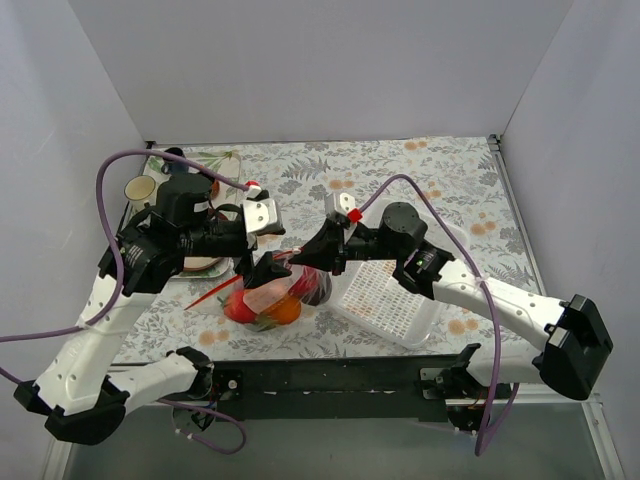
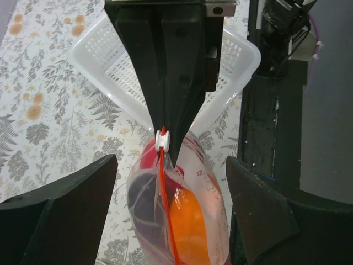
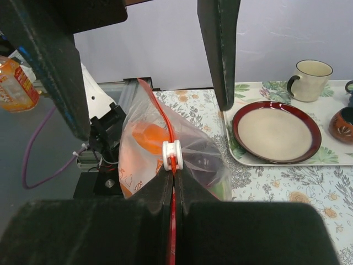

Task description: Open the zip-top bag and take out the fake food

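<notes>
My right pincer (image 3: 173,176) is pressed together on the orange-red zip strip (image 3: 163,118) of the zip-top bag (image 3: 196,149), gripping just below the white slider (image 3: 172,154), which sits right at the fingertips at the middle of the right wrist view. My left pincer (image 2: 171,163) is spread wide, its two fingers (image 2: 66,215) standing apart on either side of the bag's top and touching nothing that I can see. The bag hangs between them with its mouth edge upward. The fake food (image 1: 265,305) is all inside it: an orange ball (image 2: 190,221) low in the left wrist view, a dark purple piece (image 2: 144,207) to its left and a red piece (image 2: 149,157) above that. I cannot tell whether the bag's bottom rests on the floral worktop (image 2: 49,99). In the top view the bag is at lower centre, with the white mesh basket (image 1: 385,295) just beside it on the right. On the left of the frame, partly under my left arm, is a tray (image 3: 331,157) carrying a red-rimmed plate (image 3: 276,132) and a cream mug (image 3: 311,77).
</notes>
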You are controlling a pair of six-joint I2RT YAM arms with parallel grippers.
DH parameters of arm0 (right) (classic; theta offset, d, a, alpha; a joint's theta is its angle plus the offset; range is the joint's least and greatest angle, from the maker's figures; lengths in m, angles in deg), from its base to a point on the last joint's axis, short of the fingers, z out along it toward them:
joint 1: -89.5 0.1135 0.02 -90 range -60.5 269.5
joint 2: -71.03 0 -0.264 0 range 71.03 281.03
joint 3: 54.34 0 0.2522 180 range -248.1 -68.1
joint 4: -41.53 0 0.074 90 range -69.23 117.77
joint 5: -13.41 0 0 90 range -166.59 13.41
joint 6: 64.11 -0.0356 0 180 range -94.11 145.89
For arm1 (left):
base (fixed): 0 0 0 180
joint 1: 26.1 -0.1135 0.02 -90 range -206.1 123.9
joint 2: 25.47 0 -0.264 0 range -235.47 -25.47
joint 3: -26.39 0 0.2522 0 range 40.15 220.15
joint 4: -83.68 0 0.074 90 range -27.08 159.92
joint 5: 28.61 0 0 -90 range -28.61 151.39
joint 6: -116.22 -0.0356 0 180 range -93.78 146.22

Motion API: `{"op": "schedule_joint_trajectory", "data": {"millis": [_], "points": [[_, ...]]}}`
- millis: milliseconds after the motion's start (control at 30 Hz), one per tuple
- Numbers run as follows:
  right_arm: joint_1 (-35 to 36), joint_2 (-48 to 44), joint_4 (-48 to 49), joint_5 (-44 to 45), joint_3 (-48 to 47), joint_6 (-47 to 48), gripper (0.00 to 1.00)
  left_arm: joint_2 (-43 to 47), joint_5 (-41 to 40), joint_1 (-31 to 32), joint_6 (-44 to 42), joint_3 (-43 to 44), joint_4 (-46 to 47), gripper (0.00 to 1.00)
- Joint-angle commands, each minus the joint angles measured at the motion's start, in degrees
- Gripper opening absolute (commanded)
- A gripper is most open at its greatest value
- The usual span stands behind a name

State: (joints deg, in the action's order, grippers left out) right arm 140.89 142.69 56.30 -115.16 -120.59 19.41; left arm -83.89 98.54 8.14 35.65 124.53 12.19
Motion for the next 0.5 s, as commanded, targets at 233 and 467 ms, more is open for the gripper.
{"op": "schedule_joint_trajectory", "data": {"millis": [233,467], "points": [[0.81,0.67,-1.90,1.13,-5.34,0.94,0.01,-4.25,7.68,-0.14,4.19,3.07,-1.24,0.49],[0.99,1.55,-2.87,1.04,-6.13,1.03,0.01,-4.43,6.89,-0.05,4.11,3.78,-0.01,0.42]]}}
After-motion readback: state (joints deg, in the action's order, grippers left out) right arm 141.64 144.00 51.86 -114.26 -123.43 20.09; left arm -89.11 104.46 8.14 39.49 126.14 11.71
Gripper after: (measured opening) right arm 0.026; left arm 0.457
